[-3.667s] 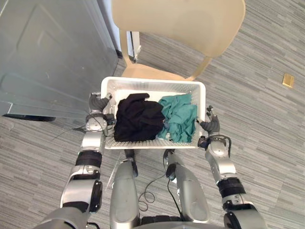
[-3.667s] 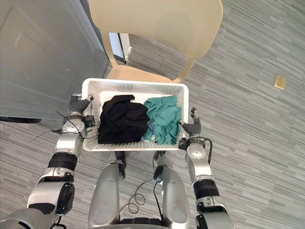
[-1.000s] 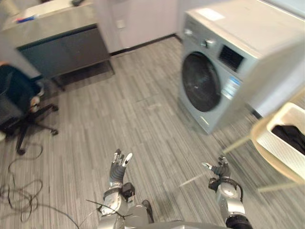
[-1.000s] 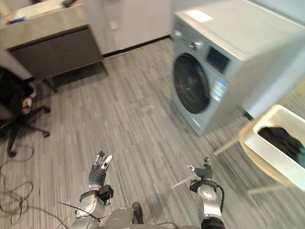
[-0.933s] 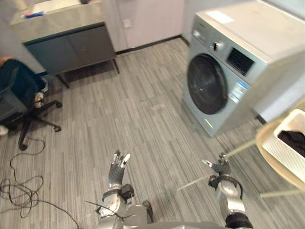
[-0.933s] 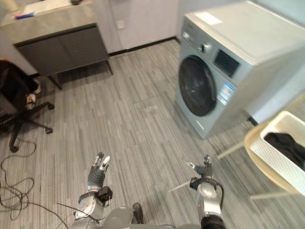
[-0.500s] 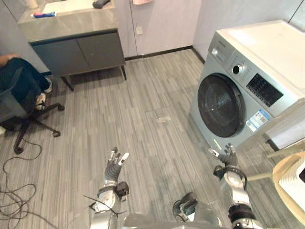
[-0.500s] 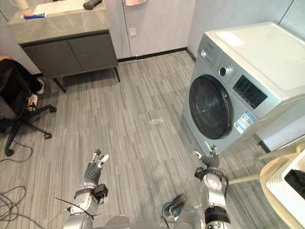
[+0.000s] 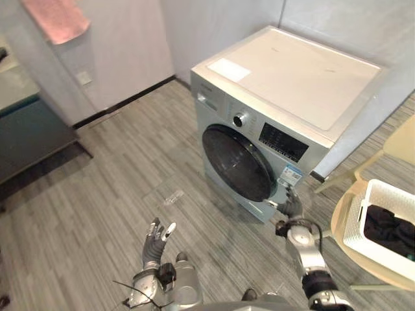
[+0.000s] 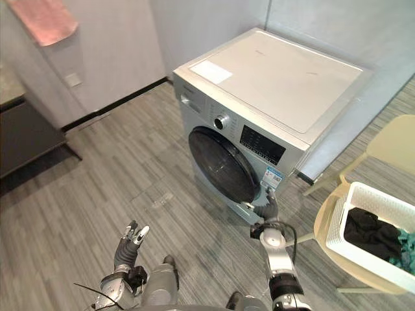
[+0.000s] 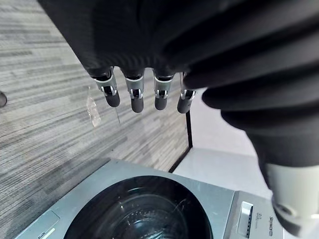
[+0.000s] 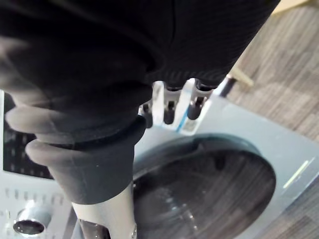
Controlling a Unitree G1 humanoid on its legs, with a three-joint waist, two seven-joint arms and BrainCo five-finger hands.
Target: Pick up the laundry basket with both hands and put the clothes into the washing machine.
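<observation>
A silver-grey front-loading washing machine stands in the upper centre and right of the head views, its round dark glass door closed. At the right edge, a white perforated plastic laundry basket sits on the seat of a beige plastic chair, well apart from both hands. Inside the basket lie crumpled black clothes, with a teal garment beside them at the frame's edge.

The left hand is at the lower left of centre, raised above the grey striped plank floor. It is released and holds nothing. Its wrist view shows the fingers straight in a row, with the machine's door beyond them.

The right hand is at the lower right of centre, just in front of the machine's lower front panel, beside the lower right rim of the door. Its fingers are extended towards the machine and grasp nothing; whether they touch the panel cannot be told.

A pink towel hangs at the upper left, and a dark cabinet stands at the left edge.
</observation>
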